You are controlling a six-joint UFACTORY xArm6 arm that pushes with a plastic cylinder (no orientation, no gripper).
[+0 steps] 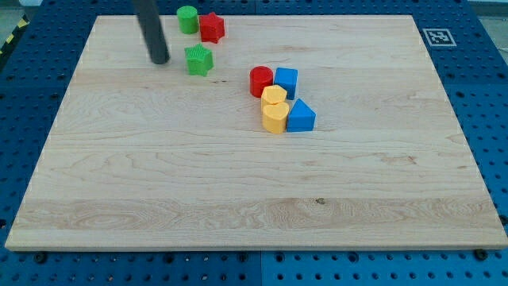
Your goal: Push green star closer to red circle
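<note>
1. Resting on the tabletop (159,199), my tip (160,60) sits in the upper left part of the board, just to the view's left of the green star (199,59), with a narrow strip of bare wood between them; no contact visible.
2. The arm carries no gripper: only a straight dark rod, so there is nothing to spread or press together.
3. The green star lies near the view's top, left of centre. The red circle (260,80) is to its right and slightly lower, apart from it, with clear wood between the two.
4. Above the green star, near the top edge: a green circle (187,18) with a red star (211,28) touching or nearly touching its right side. Both stand apart from the green star.
5. The red circle belongs to a tight cluster. A blue cube (286,81) sits just beside it on the right. Below these are two yellow blocks: the upper yellow block (275,96) and the lower yellow block (275,117), pressed one against the other; exact shapes not resolvable, rounded or many-sided.
6. A blue triangle (301,117) sits against the right side of the lower yellow block, under the blue cube.
7. The tabletop is a pale wooden board on a blue perforated base (492,95). A square black-and-white marker (436,36) sits at the board's upper right corner.
</note>
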